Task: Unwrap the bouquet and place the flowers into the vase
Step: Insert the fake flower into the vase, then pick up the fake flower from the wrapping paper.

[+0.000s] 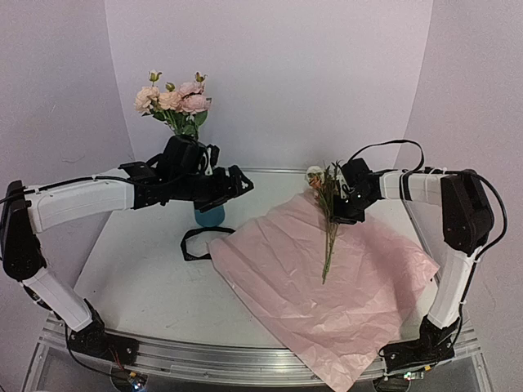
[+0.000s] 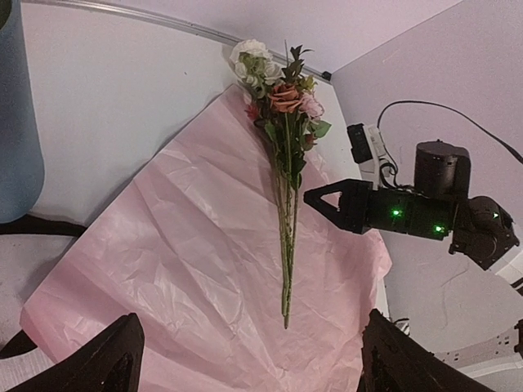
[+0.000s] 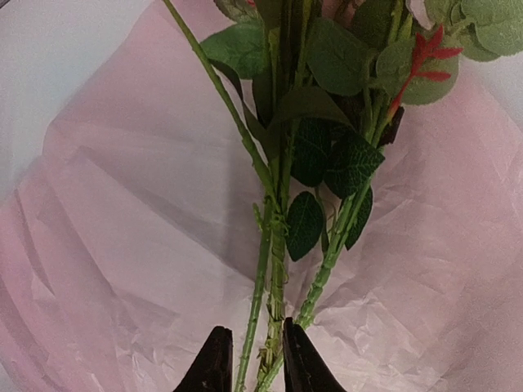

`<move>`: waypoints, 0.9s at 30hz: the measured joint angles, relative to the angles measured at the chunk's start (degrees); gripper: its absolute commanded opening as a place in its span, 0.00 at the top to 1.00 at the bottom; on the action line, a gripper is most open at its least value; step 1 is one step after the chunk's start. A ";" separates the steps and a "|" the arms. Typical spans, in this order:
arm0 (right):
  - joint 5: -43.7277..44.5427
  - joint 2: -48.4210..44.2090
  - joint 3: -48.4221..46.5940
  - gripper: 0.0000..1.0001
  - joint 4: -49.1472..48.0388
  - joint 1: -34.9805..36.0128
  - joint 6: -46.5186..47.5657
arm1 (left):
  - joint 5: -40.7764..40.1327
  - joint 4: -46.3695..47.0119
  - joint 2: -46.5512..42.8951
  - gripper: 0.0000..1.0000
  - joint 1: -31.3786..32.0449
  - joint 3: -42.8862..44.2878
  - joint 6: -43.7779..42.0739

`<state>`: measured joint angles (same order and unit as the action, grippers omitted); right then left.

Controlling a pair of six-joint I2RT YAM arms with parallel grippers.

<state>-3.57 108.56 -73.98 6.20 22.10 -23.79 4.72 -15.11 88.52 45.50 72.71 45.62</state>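
A: Entry. Largest first?

B: White table (image 1: 139, 278). Over its right half, a lilac-pink paper sheet (image 1: 327, 286), spread flat and creased, with one corner past the near edge.

A: Vase?

B: Teal vase (image 1: 209, 216) stands upright at back left, off the sheet and partly hidden behind the left arm. It holds a bunch of pink roses (image 1: 173, 100).

A: Remaining flowers?

B: The flowers (image 2: 288, 155) are on the sheet's far right part, heads toward the back wall, stems pointing at the near edge. The stems rest on the paper.

A: Ribbon?

B: Black ribbon (image 1: 194, 243) lies looped on bare table, between the vase foot and the sheet's left edge.

A: Claws?

B: Left gripper (image 2: 253, 359) is released, fingers spread wide, holding nothing, in the air just beside the vase. Right gripper (image 3: 255, 363) is partly open just short of the green stems, below the leaves.
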 measured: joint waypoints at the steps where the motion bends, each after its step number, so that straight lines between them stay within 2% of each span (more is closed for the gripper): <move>1: 0.03 0.53 -0.66 0.77 -0.05 -0.10 0.03 | 0.14 -0.04 0.05 0.06 0.00 0.37 -0.35; 27: -1.30 10.28 -8.16 0.80 -0.18 -1.82 1.69 | 1.20 -0.01 3.02 0.06 0.00 4.65 -2.56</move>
<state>-4.87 118.84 -82.14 6.02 20.27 -22.11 5.91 -15.11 91.54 45.50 77.36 43.05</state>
